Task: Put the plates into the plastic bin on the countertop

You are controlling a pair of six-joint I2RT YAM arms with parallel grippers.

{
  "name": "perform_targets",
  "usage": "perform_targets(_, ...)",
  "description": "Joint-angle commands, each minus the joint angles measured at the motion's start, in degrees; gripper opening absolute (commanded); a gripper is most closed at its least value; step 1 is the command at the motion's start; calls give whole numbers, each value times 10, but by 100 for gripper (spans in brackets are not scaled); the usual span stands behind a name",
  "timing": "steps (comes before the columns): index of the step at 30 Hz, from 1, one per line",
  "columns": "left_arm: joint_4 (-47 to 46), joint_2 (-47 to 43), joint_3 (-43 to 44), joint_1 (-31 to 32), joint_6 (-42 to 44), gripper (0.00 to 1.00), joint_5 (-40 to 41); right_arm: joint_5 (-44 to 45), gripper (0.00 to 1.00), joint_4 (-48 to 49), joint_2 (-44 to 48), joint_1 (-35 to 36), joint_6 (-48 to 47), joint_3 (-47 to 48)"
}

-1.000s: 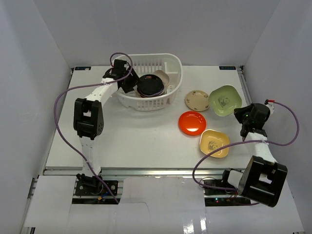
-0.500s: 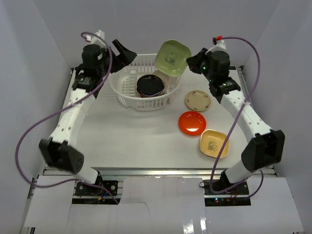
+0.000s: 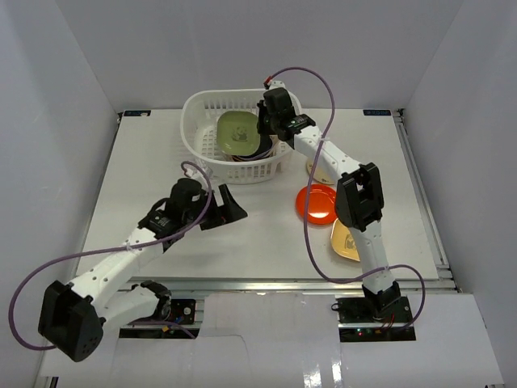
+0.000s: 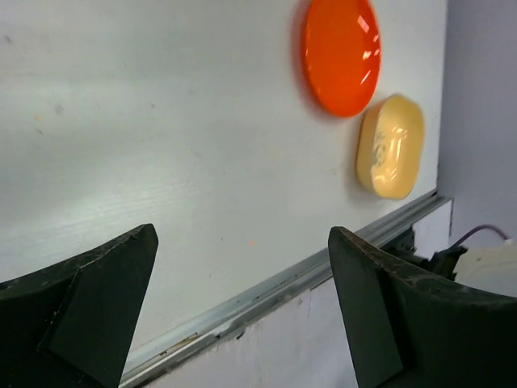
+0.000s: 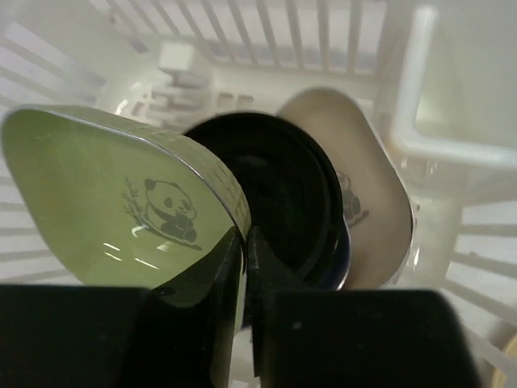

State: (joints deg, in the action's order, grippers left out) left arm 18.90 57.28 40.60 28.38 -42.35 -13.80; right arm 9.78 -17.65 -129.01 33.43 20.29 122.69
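Note:
The white plastic bin [image 3: 199, 111] stands at the back of the countertop [image 3: 145, 170]. My right gripper [image 3: 260, 129] is shut on the rim of the pale green panda plate [image 3: 235, 131] and holds it tilted inside the bin, over a black plate [image 3: 258, 150]. In the right wrist view the green plate [image 5: 121, 202] sits left of the gripper [image 5: 245, 242], with the black plate [image 5: 283, 194] and a beige plate [image 5: 367, 186] behind. An orange plate [image 3: 315, 202] and a yellow plate [image 3: 342, 240] lie on the countertop. My left gripper [image 3: 230, 210] is open and empty.
A beige round plate [image 3: 316, 170] lies right of the bin, partly behind the right arm. The left wrist view shows the orange plate [image 4: 341, 52], the yellow plate [image 4: 390, 145] and the metal rail [image 4: 283, 291] at the countertop's near edge. White walls enclose the sides.
My right gripper has carried the green plate from above the bin's right rim down into the bin. My left arm has swung from over the bin's left side to the near middle of the countertop.

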Motion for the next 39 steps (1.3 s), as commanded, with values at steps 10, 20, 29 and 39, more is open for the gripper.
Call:
perform_targets(10, -154, 278, 102, 168, -50, 96, 129, -4, 72, 9, 201, -34, -10, -56)
perform_targets(20, -222, 491, 214, 195, -63, 88, 139, -42, 48, 139, 672, -240, 58, -703)
perform_targets(29, -243, 607, 291, 197, -74, 72, 118, -51, 80, 66, 879, -433, 77, -1006)
perform_targets(39, -235, 633, 315, 197, -77, 0, 129, -87, 72, 34, 890, -472, 106, -1067)
